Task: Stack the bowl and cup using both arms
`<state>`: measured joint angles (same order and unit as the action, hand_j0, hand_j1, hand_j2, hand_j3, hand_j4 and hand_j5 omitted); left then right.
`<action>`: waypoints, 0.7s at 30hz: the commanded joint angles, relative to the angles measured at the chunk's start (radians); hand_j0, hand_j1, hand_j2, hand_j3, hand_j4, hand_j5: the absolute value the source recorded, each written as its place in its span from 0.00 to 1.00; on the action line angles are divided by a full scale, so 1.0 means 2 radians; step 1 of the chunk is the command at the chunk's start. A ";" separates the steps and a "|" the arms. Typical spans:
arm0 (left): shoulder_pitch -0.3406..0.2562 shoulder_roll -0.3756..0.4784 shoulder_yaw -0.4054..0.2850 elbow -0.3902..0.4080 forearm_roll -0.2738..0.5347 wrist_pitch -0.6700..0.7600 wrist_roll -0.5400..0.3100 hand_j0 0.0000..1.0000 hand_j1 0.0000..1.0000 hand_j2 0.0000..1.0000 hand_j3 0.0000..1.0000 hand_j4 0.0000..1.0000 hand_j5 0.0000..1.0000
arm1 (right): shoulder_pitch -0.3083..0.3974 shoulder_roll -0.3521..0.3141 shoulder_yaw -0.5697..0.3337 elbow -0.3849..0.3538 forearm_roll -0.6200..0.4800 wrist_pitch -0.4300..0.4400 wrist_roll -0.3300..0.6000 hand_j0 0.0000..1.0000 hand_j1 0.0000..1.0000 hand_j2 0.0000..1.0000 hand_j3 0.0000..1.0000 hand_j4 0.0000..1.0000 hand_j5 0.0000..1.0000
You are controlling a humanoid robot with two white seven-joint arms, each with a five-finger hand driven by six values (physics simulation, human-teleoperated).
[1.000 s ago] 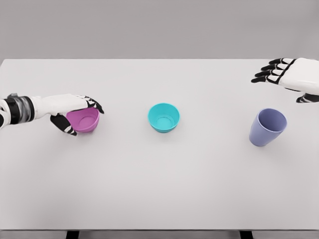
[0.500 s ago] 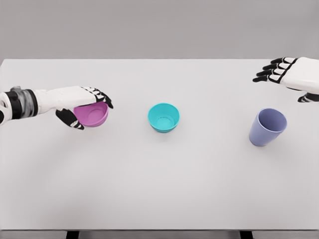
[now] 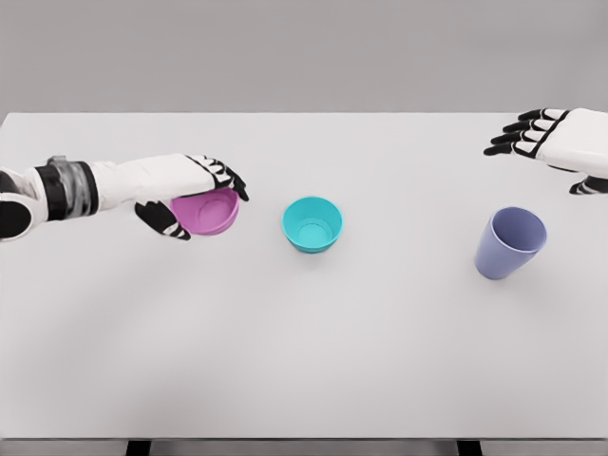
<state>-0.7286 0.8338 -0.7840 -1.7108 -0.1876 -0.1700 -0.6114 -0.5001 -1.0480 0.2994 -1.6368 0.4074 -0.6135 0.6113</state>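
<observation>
The white table [image 3: 304, 361] fills most of the view, its near part bare.

Nearest of the objects is the cup [image 3: 510, 243], lilac-blue, standing at the right of the table, mouth up and leaning to the right in this view. Nothing touches it.

A little farther back, near the middle of the table, sits the teal bowl [image 3: 312, 224], upright and open, with a clear gap to everything around it.

Just left of the teal bowl is the pink bowl [image 3: 205, 211], gripped by the left hand [image 3: 190, 195]. The fingers [image 3: 226, 178] curl over the far rim, their black tips pointing right, and the thumb [image 3: 163, 220] presses against the near left wall, so the bowl is pinched between them. The bowl tilts slightly, its opening facing up and to the right. Whether its base touches the table or hangs just above it cannot be told. The left arm [image 3: 85, 186] reaches in from the left edge, white with a grey and black wrist band.

Farthest back, at the far right, the right hand [image 3: 541, 135] hovers above the table behind the cup, well apart from it. Its fingers [image 3: 513, 138] are spread and point left, holding nothing.
</observation>
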 commanded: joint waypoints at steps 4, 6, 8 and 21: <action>-0.001 -0.020 0.000 -0.011 0.002 -0.006 0.000 0.70 0.70 0.70 0.70 0.70 0.70 | 0.000 -0.001 0.000 0.000 -0.002 0.001 0.000 1.00 1.00 1.00 1.00 1.00 1.00; -0.004 -0.031 0.000 -0.011 0.002 -0.007 0.000 0.70 0.70 0.70 0.70 0.70 0.70 | 0.000 -0.001 0.000 0.000 -0.002 0.001 0.000 1.00 1.00 1.00 1.00 1.00 1.00; -0.005 -0.039 0.000 -0.011 0.001 -0.007 0.000 0.70 0.70 0.70 0.70 0.70 0.70 | 0.000 -0.001 0.000 0.000 -0.002 0.001 0.000 1.00 1.00 1.00 1.00 1.00 1.00; -0.012 -0.097 -0.005 -0.009 -0.040 0.003 0.000 0.70 0.70 0.70 0.70 0.70 0.70 | -0.003 0.001 -0.001 0.000 -0.002 0.001 0.000 1.00 1.00 1.00 1.00 1.00 1.00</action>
<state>-0.7547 0.6566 -0.7929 -1.7298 -0.2535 -0.1686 -0.6114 -0.5047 -1.0458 0.2986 -1.6367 0.4073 -0.6136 0.6113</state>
